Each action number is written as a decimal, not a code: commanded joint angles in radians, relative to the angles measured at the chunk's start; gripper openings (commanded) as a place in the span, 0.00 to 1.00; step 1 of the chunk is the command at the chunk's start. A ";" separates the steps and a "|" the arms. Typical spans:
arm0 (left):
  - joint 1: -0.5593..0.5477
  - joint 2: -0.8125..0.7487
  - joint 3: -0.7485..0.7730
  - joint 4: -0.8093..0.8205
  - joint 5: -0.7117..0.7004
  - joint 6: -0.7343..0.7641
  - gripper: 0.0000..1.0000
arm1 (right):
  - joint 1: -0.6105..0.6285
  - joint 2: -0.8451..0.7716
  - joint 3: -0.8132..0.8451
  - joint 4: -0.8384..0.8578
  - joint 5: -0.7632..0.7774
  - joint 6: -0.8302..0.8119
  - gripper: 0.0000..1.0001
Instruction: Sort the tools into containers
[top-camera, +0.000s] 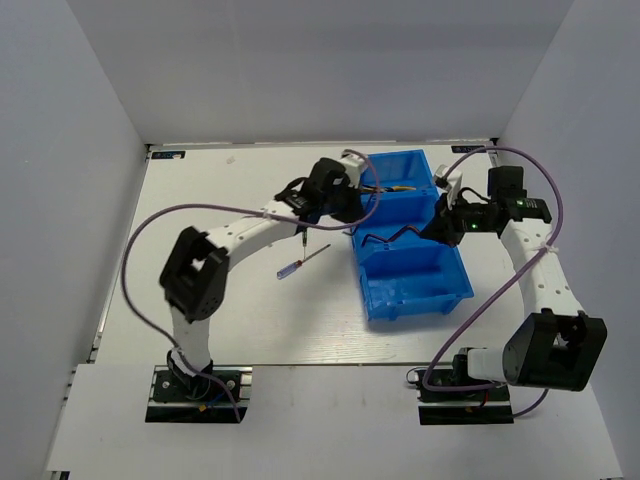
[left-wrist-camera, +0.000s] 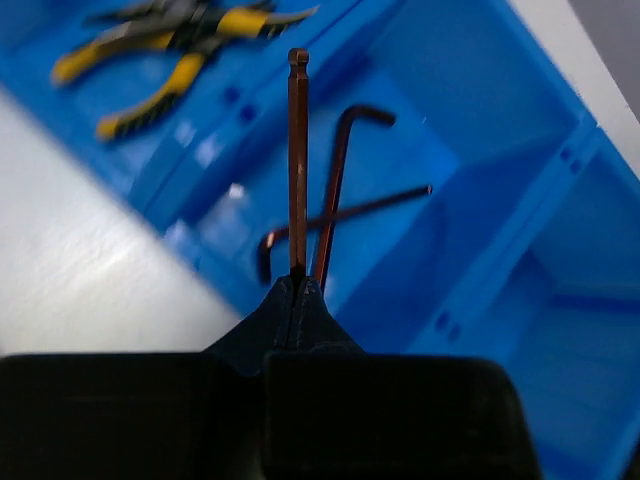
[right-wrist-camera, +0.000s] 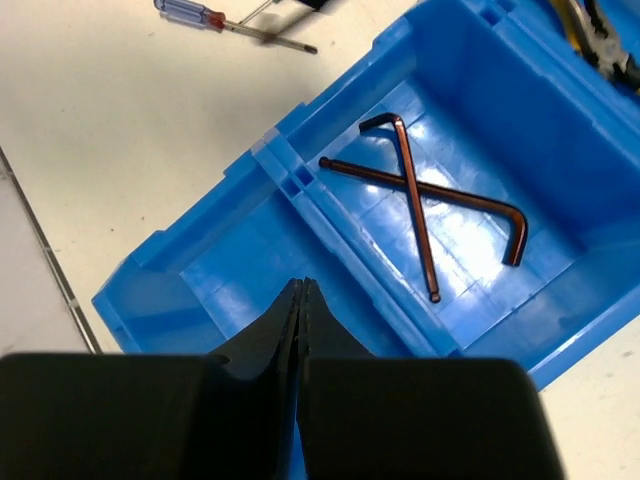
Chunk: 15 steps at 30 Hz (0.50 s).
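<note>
My left gripper (left-wrist-camera: 298, 278) is shut on a dark brown hex key (left-wrist-camera: 298, 160), whose long arm sticks straight out past the fingertips. It hangs over the middle compartment of the blue bin (top-camera: 465, 290), at the bin's left wall (top-camera: 345, 212). Two more hex keys (right-wrist-camera: 425, 200) lie crossed on that compartment's floor. Two yellow-handled pliers (left-wrist-camera: 170, 45) lie in the far compartment. My right gripper (right-wrist-camera: 303, 283) is shut with nothing in it, above the near compartment. A blue-handled screwdriver (top-camera: 300, 262) lies on the table left of the bin.
A second slim dark tool (top-camera: 302, 240) lies by the screwdriver, partly under my left arm. Purple cables loop from both arms over the table. White walls enclose the table on the left, back and right.
</note>
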 joint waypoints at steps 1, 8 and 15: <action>-0.011 0.113 0.166 0.097 0.175 0.239 0.00 | -0.019 -0.046 -0.028 -0.032 -0.029 0.021 0.00; -0.031 0.355 0.462 0.007 0.266 0.322 0.17 | -0.043 -0.127 -0.110 -0.015 -0.003 -0.003 0.46; -0.040 0.244 0.397 0.016 0.094 0.277 0.72 | -0.043 -0.069 -0.051 -0.032 -0.091 -0.025 0.44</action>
